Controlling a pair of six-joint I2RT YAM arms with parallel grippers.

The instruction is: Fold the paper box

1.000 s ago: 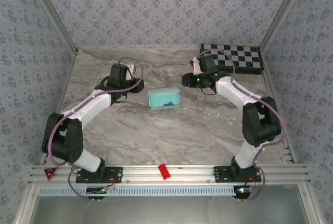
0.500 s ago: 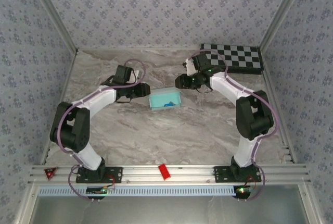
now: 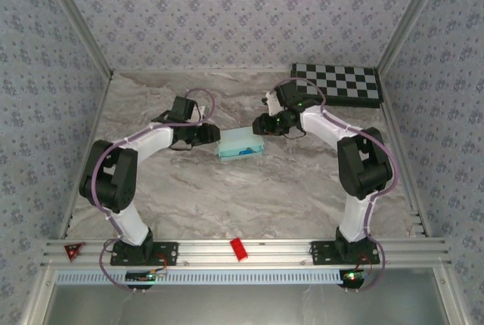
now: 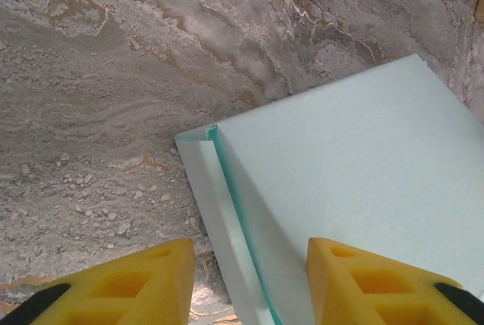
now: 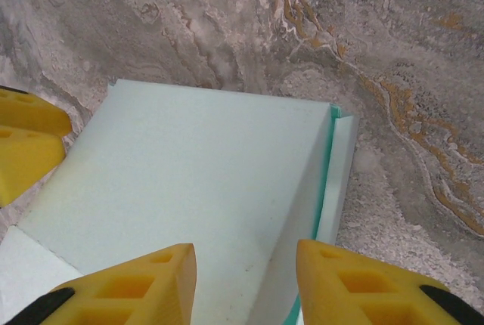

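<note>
Walls (image 3: 242, 7): papered in a small blue-grey pattern, they are closing in the far side and both flanks.
Tabletop (image 3: 227, 196): grey-brown marbled stone, it is carrying everything in the scene.
Left arm (image 3: 144, 143): white and black, it is reaching from its base at the near edge toward the middle, bent at the elbow.
Right arm (image 3: 333, 132): it is reaching in the same way from the other side, its wrist pointing left toward the middle.
Checkerboard (image 3: 340, 83): black and white, it is lying flat in the far right corner, well apart from the box.
Paper box (image 3: 240, 144): pale light-blue card, it is sitting near the middle of the tabletop, between the two wrists and just beside each.
Box up close: a plain blue panel (image 4: 348, 181) is showing, with a narrow folded flap (image 4: 208, 189) along its edge, resting on the stone.
Left fingers (image 4: 125, 283): yellow, they are standing apart, the flap edge lying in the gap; contact cannot be told.
Right fingers (image 5: 136, 283): yellow, they are standing apart over the opposite panel (image 5: 189, 181).
Red block (image 3: 239, 249): it is sitting on the metal rail at the near edge, between the two bases.
</note>
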